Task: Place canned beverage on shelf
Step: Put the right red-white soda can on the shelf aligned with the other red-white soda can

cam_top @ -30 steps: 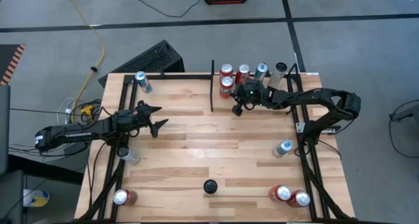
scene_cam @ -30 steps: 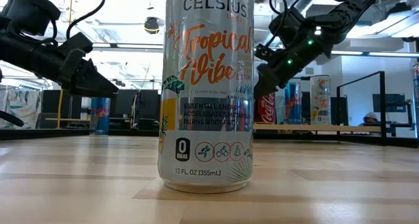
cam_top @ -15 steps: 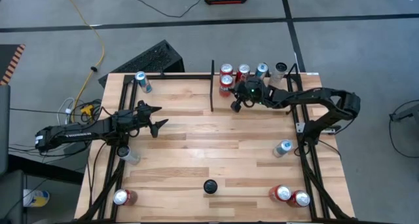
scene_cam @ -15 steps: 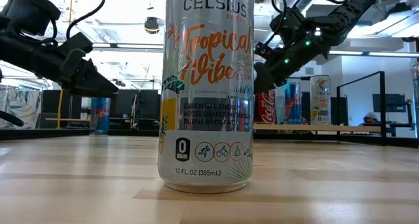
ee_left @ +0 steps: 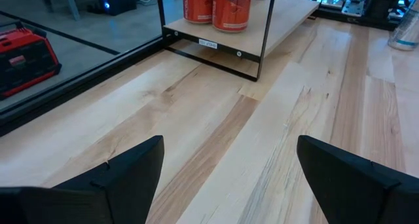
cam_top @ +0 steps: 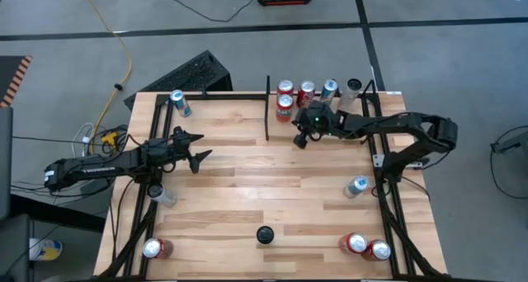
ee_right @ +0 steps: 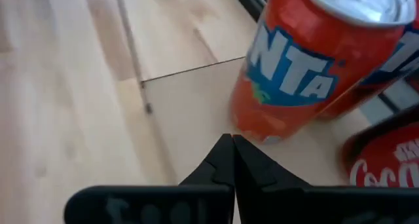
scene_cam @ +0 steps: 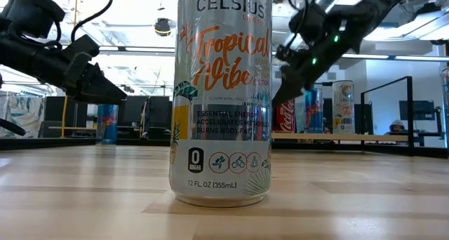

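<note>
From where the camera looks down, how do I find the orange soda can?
Go to the shelf, the wooden bay at the table's far end, to the right of the thin black divider bar. The orange Fanta can stands nearest that bar, alone in front of the back row of cans, right by the right gripper.

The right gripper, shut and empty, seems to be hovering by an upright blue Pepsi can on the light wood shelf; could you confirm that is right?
Not quite. The right gripper is shut and empty by the light wood shelf, but the upright can before it is an orange Fanta can, not a blue Pepsi one. The right wrist view shows the lettering plainly.
</note>
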You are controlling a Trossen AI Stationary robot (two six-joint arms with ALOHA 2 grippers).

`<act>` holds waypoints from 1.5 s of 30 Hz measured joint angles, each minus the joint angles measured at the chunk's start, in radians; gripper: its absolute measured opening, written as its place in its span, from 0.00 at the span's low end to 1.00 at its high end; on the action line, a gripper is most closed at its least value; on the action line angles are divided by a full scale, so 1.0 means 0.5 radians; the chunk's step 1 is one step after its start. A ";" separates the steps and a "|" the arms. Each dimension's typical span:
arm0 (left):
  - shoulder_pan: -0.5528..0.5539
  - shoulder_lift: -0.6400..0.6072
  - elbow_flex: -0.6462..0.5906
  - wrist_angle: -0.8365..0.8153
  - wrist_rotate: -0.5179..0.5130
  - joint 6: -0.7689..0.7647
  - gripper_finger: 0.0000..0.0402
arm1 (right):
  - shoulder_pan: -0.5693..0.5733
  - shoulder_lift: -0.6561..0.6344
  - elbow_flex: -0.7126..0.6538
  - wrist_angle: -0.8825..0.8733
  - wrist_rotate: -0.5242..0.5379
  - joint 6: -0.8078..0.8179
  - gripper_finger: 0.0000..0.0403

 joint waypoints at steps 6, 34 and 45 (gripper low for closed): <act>0.000 0.000 0.000 0.000 0.001 0.000 0.83 | 0.265 -0.287 0.304 -0.787 0.001 0.261 0.05; 0.000 -0.001 0.000 0.000 0.001 0.000 0.83 | 2.384 -0.391 0.911 -2.034 -0.479 3.835 0.06; 0.000 -0.001 0.000 0.000 0.001 0.000 0.83 | 2.709 -0.392 0.910 -2.136 -0.472 4.022 0.08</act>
